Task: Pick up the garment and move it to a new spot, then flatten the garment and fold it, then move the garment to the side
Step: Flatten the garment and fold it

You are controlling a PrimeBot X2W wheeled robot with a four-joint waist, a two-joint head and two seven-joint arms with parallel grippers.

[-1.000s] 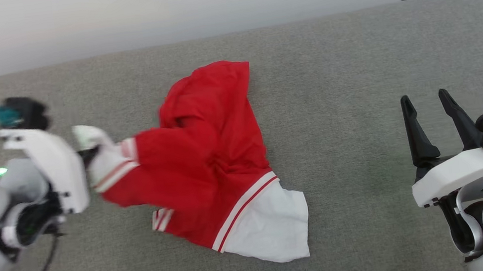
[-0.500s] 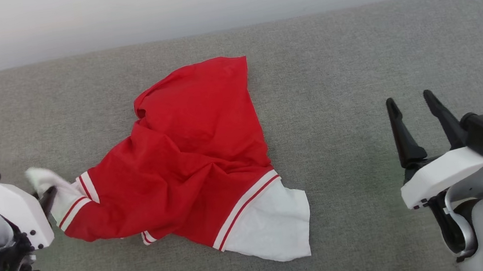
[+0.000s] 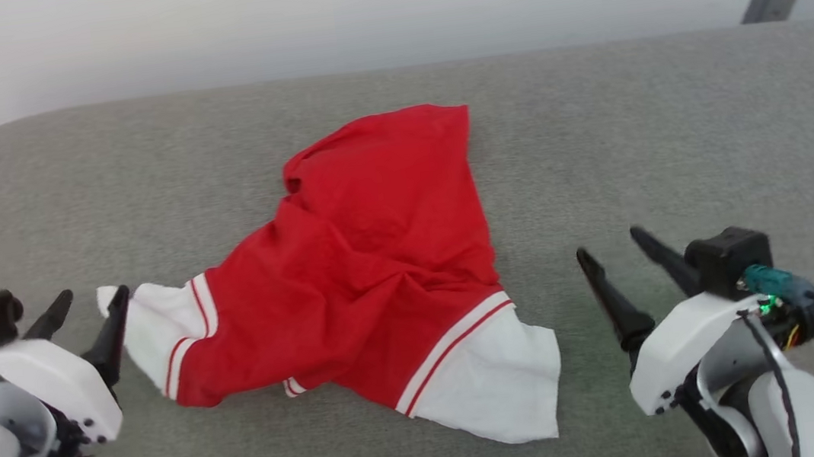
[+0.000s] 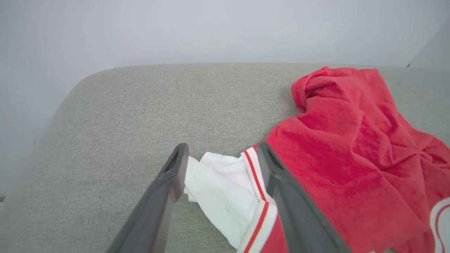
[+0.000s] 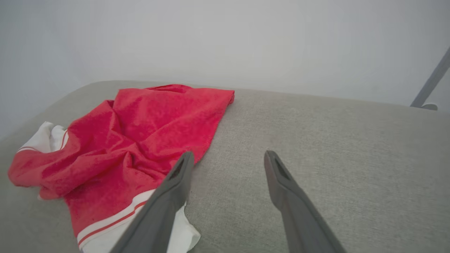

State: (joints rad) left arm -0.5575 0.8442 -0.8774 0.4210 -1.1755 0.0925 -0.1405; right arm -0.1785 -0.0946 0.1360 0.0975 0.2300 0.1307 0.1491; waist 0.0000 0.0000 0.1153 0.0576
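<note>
In my head view the red shirt (image 3: 380, 262) lies rumpled mid-frame on the grey cushion (image 3: 670, 114). My left gripper (image 3: 94, 295), lower left, stands wide open at its white sleeve end (image 3: 157, 326); my right gripper (image 3: 608, 241), lower right, is open and empty. Left wrist view: that sleeve lies loose between the spread fingers, unclamped. Right wrist view: fingers over bare cushion, shirt at left. I judge it set down; flattening, folding and moving aside remain.

Bare grey cushion (image 3: 672, 137) lies open right of the crumpled garment (image 3: 380, 262); wall (image 3: 352, 12) bounds the far edge
</note>
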